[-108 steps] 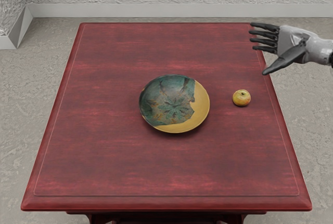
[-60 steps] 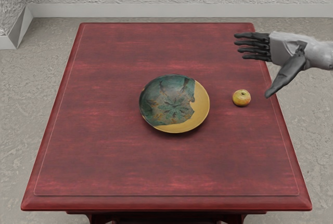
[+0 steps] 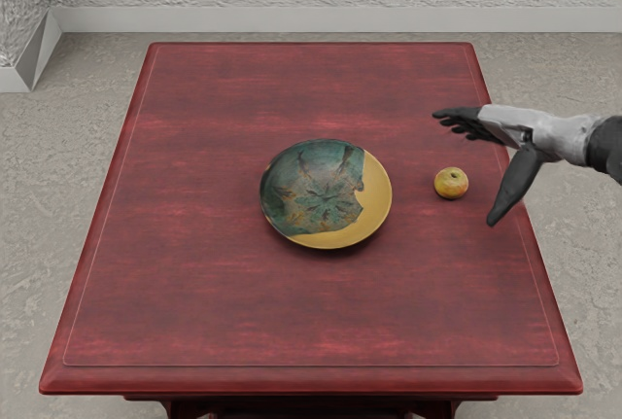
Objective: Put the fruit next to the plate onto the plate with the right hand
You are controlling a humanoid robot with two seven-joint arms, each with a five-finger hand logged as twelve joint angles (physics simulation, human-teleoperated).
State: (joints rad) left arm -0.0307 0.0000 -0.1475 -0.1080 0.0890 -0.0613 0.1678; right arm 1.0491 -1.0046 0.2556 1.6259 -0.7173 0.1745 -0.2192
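A small yellow-orange fruit [image 3: 451, 183] lies on the red table, a short way right of the plate [image 3: 377, 207]. The plate is round, mustard-rimmed with a green leaf pattern, and holds nothing. My right hand [image 3: 476, 161] comes in from the right edge and hovers just above and to the right of the fruit. Its fingers [image 3: 455, 120] stretch out toward the left behind the fruit, and the thumb [image 3: 507, 191] points down on the fruit's right side. The hand is open and touches nothing. The left arm is out of view.
The red wooden table [image 3: 243, 312] fills most of the view, with its right edge just beyond the fruit. A grey floor and a pale wall lie behind it, with a white wedge-shaped object [image 3: 29, 54] at the far left.
My right hand has come down and toward me from the table's far right corner, ending close over the fruit. Fruit and plate have not moved.
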